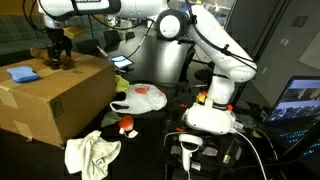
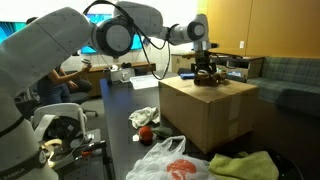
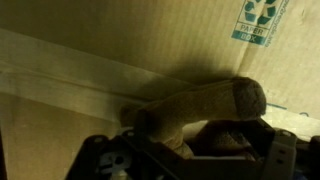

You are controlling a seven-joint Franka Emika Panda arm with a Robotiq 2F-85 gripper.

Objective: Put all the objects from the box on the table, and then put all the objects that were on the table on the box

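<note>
Exterior view: my jaws sit over the top of the box (image 1: 60,100), far left. A blue item (image 1: 22,73) lies near them on the box. A bag (image 1: 143,97), a cloth (image 1: 92,152) and a red thing (image 1: 127,125) lie on the counter (image 1: 150,152). I judge unloading barely begun and the swap untouched.

Exterior view: the box (image 2: 210,115) stands right of centre. I can find the blue item here.

Wrist view: here I see my jaws apart, straddling a brown soft thing (image 3: 205,105) beside the tape seam (image 3: 70,65). Nothing is clamped.
</note>
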